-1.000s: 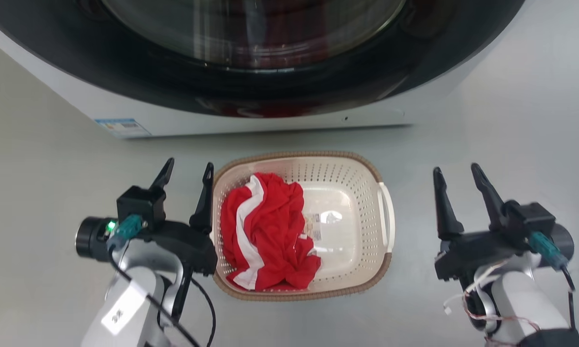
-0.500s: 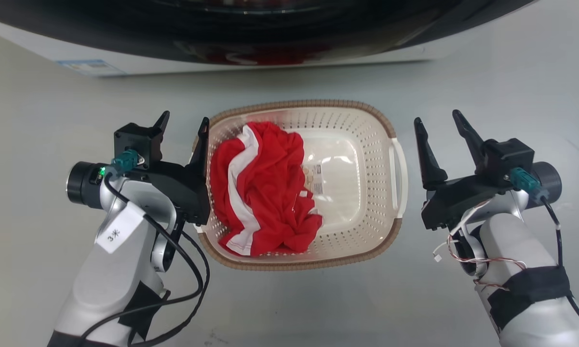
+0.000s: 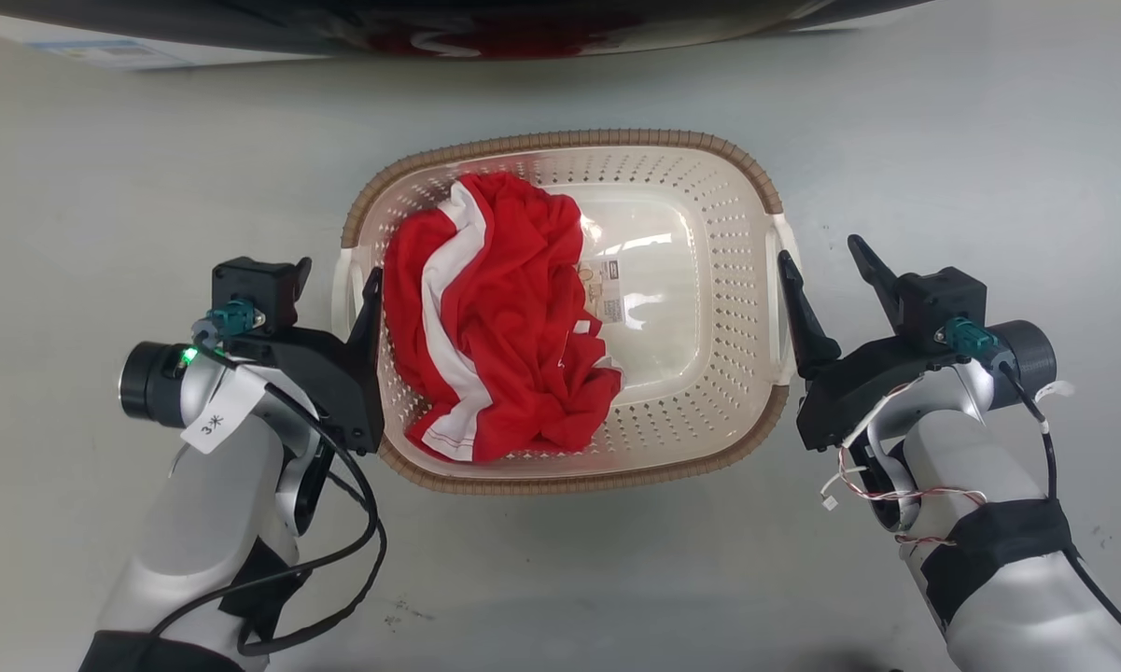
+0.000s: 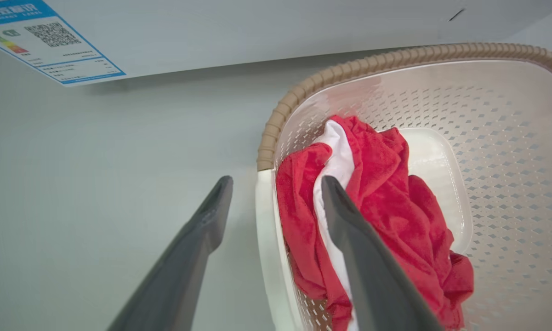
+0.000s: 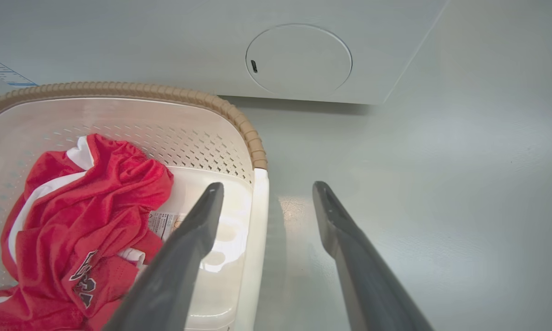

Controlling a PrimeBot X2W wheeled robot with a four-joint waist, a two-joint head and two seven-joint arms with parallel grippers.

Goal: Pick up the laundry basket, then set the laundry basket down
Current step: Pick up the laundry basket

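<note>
Basket [image 3: 560, 140] on open floor [image 3: 943, 140]. Left tool [image 3: 338, 271] and right tool [image 3: 819, 249], both spread wide, straddle its side edges, seemingly without touching.

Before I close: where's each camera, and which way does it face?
Head: above, looking down at the laundry basket on the floor; both forearms, left hand and right hand show.
Left wrist: looks along its fingers straddling the basket's left handle, towards the washing machine.
Right wrist: likewise at the right handle.
Shared: both wrist views show the red garment.

Cream laundry basket [image 3: 700, 243] upright on floor
</note>
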